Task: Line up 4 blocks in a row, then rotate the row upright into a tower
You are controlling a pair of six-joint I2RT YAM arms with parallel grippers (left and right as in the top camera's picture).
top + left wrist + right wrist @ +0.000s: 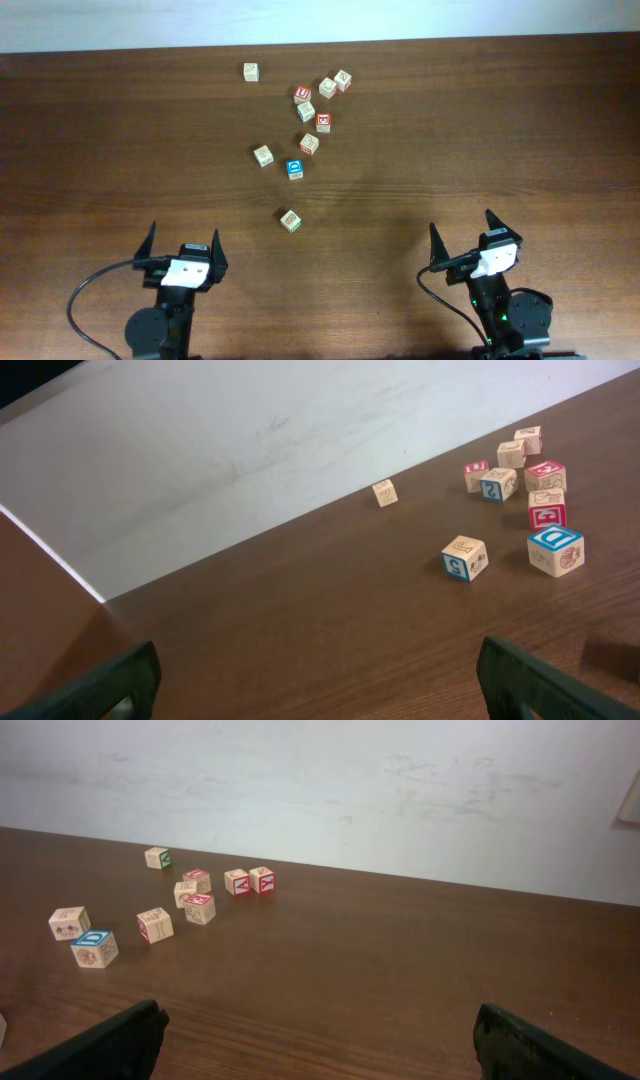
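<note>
Several small wooden alphabet blocks lie scattered at the far centre of the table. A blue-faced block [295, 169] [555, 550] [94, 948] sits nearest the middle. Two red-faced blocks [323, 122] [303, 93] lie beyond it. A pale block [263, 155] [465, 557] lies left of the blue one, and another pale block [290, 220] lies closest to the arms. My left gripper [183, 240] [320, 685] and right gripper [460, 222] [320, 1040] hover at the near edge, both open and empty, well short of every block.
More pale blocks sit in the cluster [327, 87] [309, 144], and a lone one [250, 71] [385, 492] lies at the far left of the group. A white wall [400, 790] rises behind the table's far edge.
</note>
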